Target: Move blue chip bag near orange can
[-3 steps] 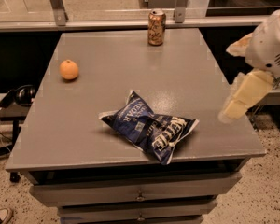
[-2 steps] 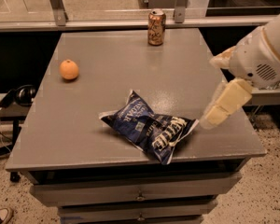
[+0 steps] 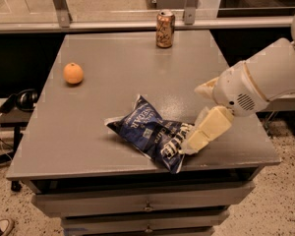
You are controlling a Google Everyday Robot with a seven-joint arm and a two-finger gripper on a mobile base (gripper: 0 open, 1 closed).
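Note:
The blue chip bag point(image 3: 150, 132) lies crinkled on the near middle of the grey table point(image 3: 113, 82), its right end close to the front edge. The orange can point(image 3: 165, 29) stands upright at the table's far edge, well apart from the bag. My gripper point(image 3: 194, 141) comes in from the right on a white arm and its cream tip sits at the bag's right end, touching or just above it.
A round orange fruit point(image 3: 73, 73) rests on the left part of the table. A metal rail and posts point(image 3: 137, 23) run behind the far edge. Drawers point(image 3: 147, 205) sit under the table front. Headphones point(image 3: 24, 100) lie to the left below the table.
My arm has swung left and down from the table's right edge, bringing the gripper to the right end of the bag. The bag, can and fruit have not moved.

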